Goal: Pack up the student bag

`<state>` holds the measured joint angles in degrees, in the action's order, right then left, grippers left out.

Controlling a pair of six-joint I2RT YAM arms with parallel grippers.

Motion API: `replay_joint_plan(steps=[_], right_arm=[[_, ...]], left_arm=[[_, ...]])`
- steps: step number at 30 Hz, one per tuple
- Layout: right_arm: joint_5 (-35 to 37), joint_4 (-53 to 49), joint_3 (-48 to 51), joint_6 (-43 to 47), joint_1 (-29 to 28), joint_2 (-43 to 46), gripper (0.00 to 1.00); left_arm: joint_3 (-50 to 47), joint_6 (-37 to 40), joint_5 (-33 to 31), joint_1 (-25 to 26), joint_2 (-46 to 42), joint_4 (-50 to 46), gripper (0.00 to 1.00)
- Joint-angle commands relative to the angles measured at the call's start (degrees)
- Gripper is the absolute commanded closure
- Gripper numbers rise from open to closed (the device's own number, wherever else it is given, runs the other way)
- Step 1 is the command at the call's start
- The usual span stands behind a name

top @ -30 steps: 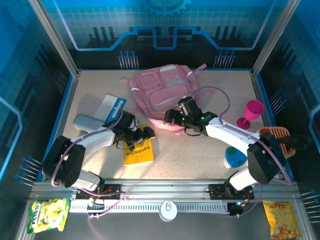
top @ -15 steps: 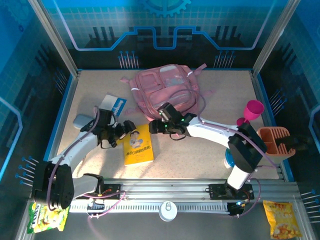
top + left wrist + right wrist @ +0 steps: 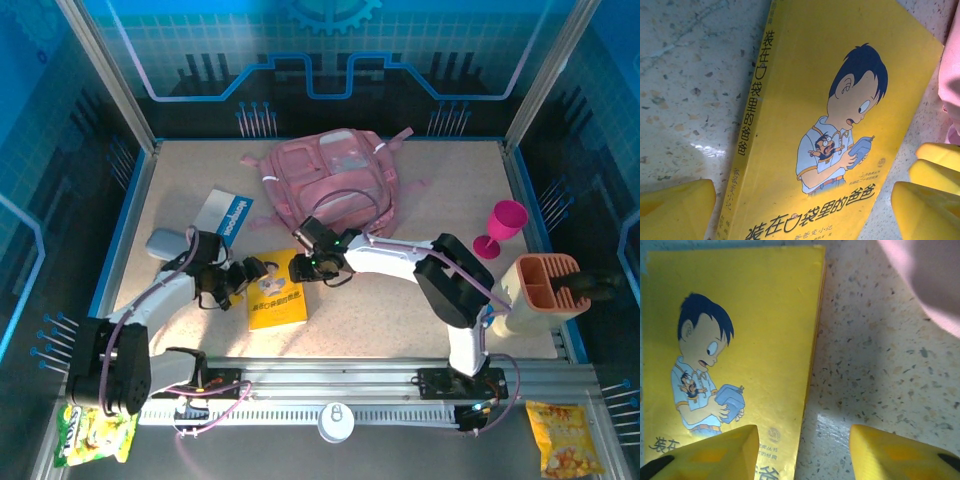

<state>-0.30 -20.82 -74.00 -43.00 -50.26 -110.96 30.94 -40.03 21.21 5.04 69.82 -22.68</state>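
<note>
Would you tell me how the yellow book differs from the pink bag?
The yellow book is small and flat; the student bag is much larger, soft and bulging. The book lies nearer the front, the bag at the back. Both rest on the table.

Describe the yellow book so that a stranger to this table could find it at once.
Start at the pink student bag at the far middle of the table. Just in front of it a thin yellow book lies flat. Unlike the white and blue booklet nearby, its cover shows a dark-haired cartoon boy.
</note>
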Motion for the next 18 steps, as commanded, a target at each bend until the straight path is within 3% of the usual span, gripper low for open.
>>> replay_joint_plan(steps=[1, 13, 18], right_arm=[[-2.1, -2.6, -2.4, 0.3, -0.9, -2.2, 0.52], [-2.7, -5.7, -4.7, -0.2, -0.8, -6.5, 0.64], [-2.6, -6.5, -4.6, -0.8, -0.7, -7.6, 0.67]], left_arm=[[-1.1, 2.0, 2.9, -0.5, 1.0, 1.0, 0.09], [-1.2, 1.3, 7.7, -0.1, 3.6, 3.0, 0.09], [-1.6, 0.9, 6.6, 0.1, 2.3, 2.4, 0.07]])
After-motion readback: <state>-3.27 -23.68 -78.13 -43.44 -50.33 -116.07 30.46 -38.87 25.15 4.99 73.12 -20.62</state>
